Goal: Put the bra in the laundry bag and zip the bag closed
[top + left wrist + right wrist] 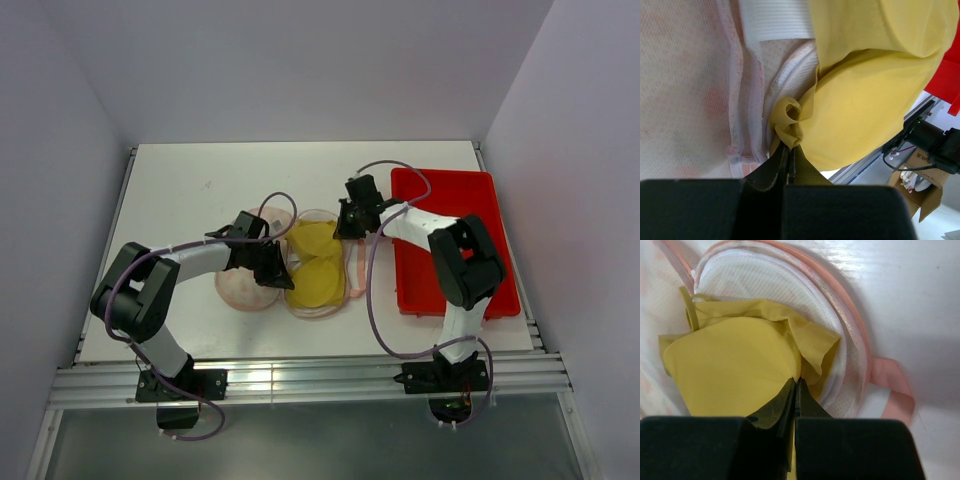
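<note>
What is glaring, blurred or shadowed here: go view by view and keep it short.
Top external: soft even light, all sharp, no hard shadows on the table. Left wrist: the black jaws at the bottom edge are dark and blurred, the bra fairly sharp. Right wrist: a bright glare patch on the table above the laundry bag, near jaws blurred.

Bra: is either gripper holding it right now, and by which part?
Both. The left gripper pinches a bunched fold at the edge of the bra; the right gripper pinches the fabric edge of a cup, over the mesh of the laundry bag.
</note>
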